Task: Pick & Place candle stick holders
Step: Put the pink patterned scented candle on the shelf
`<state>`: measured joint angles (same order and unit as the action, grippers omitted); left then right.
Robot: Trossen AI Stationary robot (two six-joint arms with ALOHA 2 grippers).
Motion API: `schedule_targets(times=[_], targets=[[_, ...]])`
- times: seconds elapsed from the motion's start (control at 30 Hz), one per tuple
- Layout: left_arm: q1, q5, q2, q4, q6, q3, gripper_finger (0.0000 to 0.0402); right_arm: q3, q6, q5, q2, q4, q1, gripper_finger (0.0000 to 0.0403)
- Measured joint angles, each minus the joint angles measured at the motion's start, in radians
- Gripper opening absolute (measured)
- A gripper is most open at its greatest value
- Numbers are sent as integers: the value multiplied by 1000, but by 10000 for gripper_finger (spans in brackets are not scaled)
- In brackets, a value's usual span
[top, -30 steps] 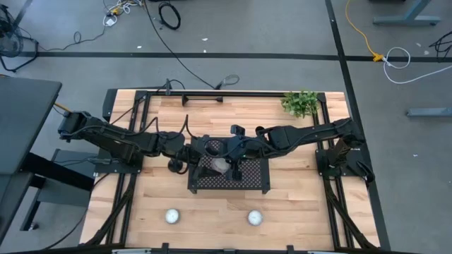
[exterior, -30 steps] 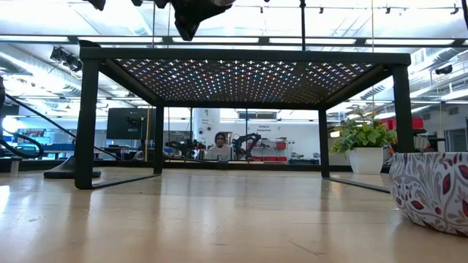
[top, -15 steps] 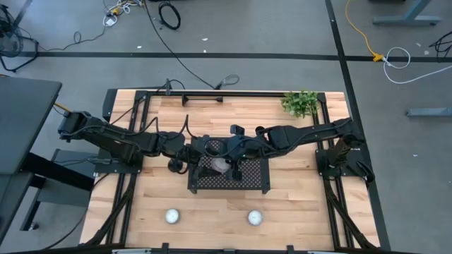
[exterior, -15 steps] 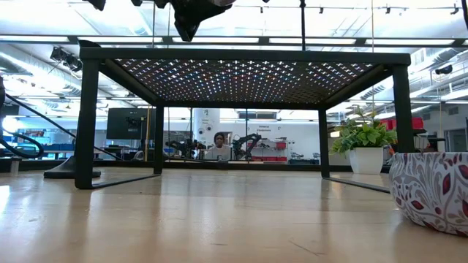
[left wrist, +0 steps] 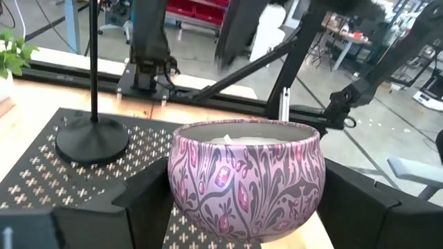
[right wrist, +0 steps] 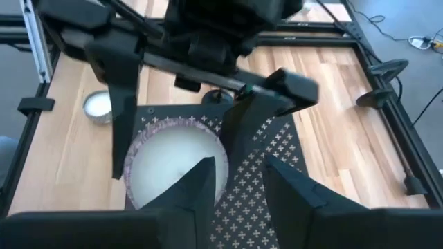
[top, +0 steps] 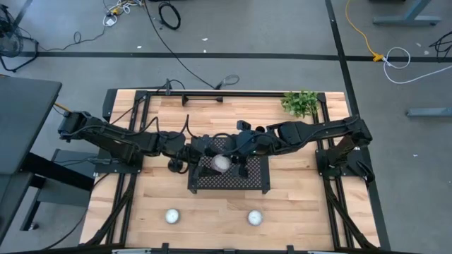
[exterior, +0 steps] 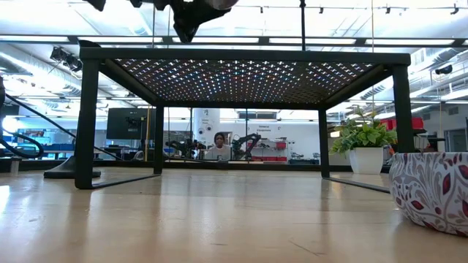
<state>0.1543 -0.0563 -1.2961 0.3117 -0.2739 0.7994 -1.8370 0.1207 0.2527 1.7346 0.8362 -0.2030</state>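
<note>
While the left gripper [left wrist: 246, 214] reaches over the black perforated tray [left wrist: 41, 173], its two fingers [left wrist: 142, 204] press against opposite sides of a purple patterned candle tin [left wrist: 246, 173], so it is clenched on the tin; I cannot tell whether the tin rests on the mesh or hangs just clear of it. One candle stick holder [left wrist: 92, 138] stands upright on the tray beyond the left gripper's fingertips, off to the side of the tin that faces the potted plant [top: 301, 103]. Its round base lies flat on the mesh and its thin stem rises out of view, apart from both the tin and the fingers. The right gripper [right wrist: 239, 187] hovers over the same tray, looking down onto the pale wax in the tin. Its fingers [right wrist: 294, 190] are parted with only bare mesh showing between them, so it is released and holds nothing. One of them sits over the tin's rim, and how high above I cannot tell. Well clear of both grippers, two more candle tins [top: 171, 216] [top: 255, 218] sit on the wooden table [top: 304, 204] towards its near edge. From table height, a patterned tin [exterior: 431, 190] shows close at one side, and a person [exterior: 218, 140] sits far back in the room.
</note>
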Motion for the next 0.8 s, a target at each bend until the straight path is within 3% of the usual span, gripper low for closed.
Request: schedule_targets(times=[0.37,0.6,0.8], targets=[[81,110,105,-170,78,0,294,0,-2,-10,-11,6,-2,119],[182,296,182,-307,78,1,294,0,7,-8,-58,45,-15,109],[282,422,210,-320,41,-32,294,0,22,-7,-101,68,-35,107]])
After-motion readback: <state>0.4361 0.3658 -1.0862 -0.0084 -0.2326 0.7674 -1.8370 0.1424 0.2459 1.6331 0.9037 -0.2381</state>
